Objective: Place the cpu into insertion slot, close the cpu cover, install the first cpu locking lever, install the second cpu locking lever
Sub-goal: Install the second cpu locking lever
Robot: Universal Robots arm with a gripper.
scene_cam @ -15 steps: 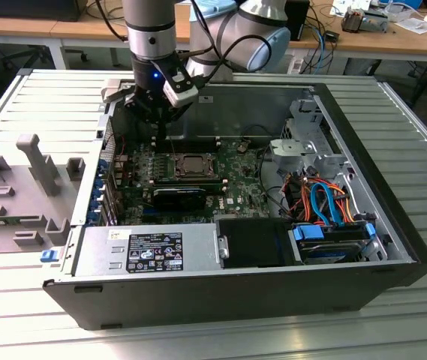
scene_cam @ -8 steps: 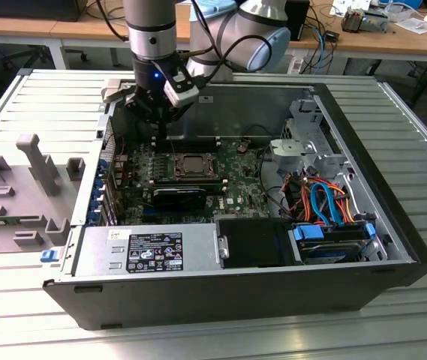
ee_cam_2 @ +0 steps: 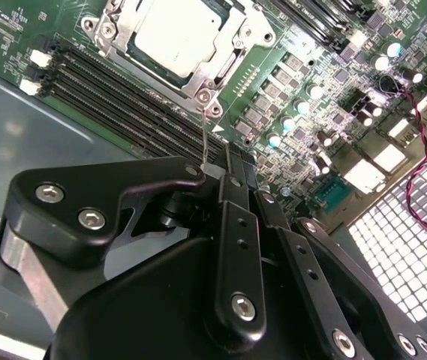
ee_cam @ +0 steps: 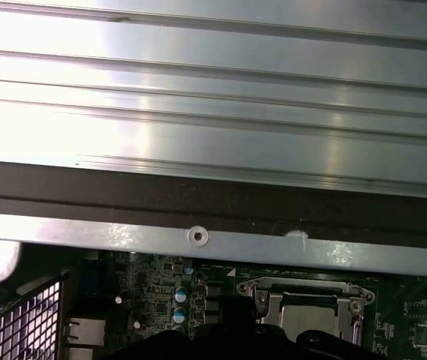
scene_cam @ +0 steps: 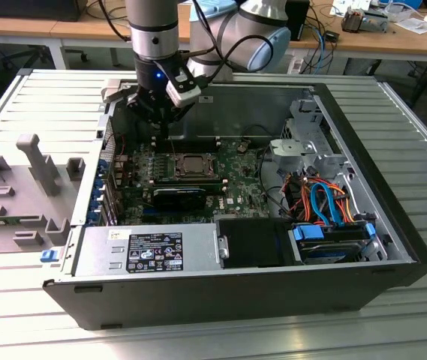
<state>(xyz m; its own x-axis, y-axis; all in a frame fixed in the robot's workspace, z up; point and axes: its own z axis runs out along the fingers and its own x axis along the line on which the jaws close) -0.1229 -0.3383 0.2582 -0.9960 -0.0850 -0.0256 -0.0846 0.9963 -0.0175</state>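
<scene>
The cpu (ee_cam_2: 174, 31) lies in the insertion slot (scene_cam: 191, 165) on the green board, its silver top showing through the cut-out of the cpu cover (ee_cam_2: 222, 66), which is down over it. A thin wire locking lever (ee_cam_2: 205, 139) stands up from the socket's corner, and its end rests against the side of my fingertips. My gripper (ee_cam_2: 237, 161) is shut, with no gap between the fingers. In the exterior view the gripper (scene_cam: 166, 133) hangs just behind the socket, near the case's rear wall. The first wrist view shows the cpu cover (ee_cam: 273, 300) below the case rim.
Black memory slots (ee_cam_2: 115, 105) run beside the socket. A power supply (scene_cam: 153, 251) fills the case's front, and a drive cage with orange and blue cables (scene_cam: 326, 202) is at the exterior view's right. Grey fixtures (scene_cam: 37, 161) stand outside at the left.
</scene>
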